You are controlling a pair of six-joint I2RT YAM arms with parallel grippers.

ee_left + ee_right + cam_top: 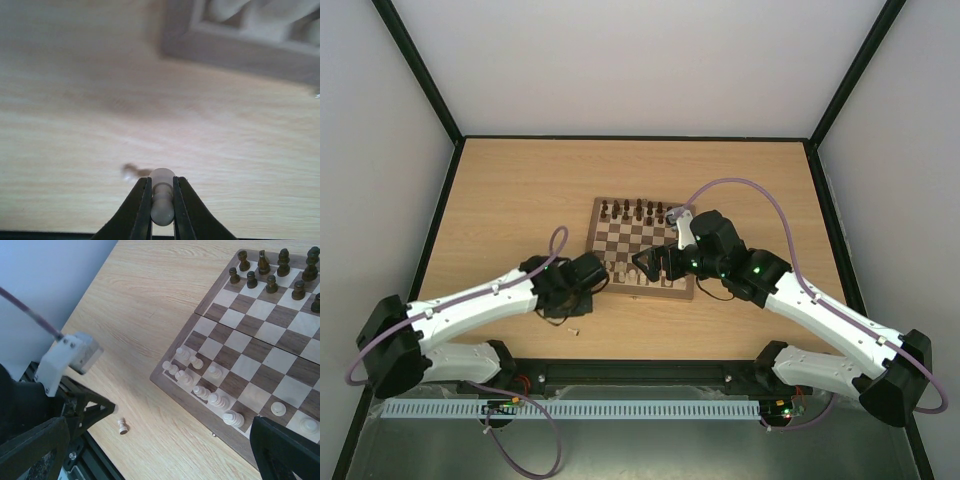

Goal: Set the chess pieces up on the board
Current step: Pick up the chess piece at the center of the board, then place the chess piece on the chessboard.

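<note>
The board lies mid-table with dark pieces along its far rows. My left gripper is shut on a pale pawn, held lengthwise between its black fingers just above the bare table. From above, that gripper is off the board's near left corner. Several pale chess pieces crowd the near left squares of the board. One pale pawn lies on its side alone on the table. My right gripper hangs open over the board's near edge, holding nothing.
Dark brown pieces fill the far rows. The left arm's white wrist camera and its purple cable sit left of the board. The board's blurred corner lies ahead of the left gripper. Black frame rails edge the table.
</note>
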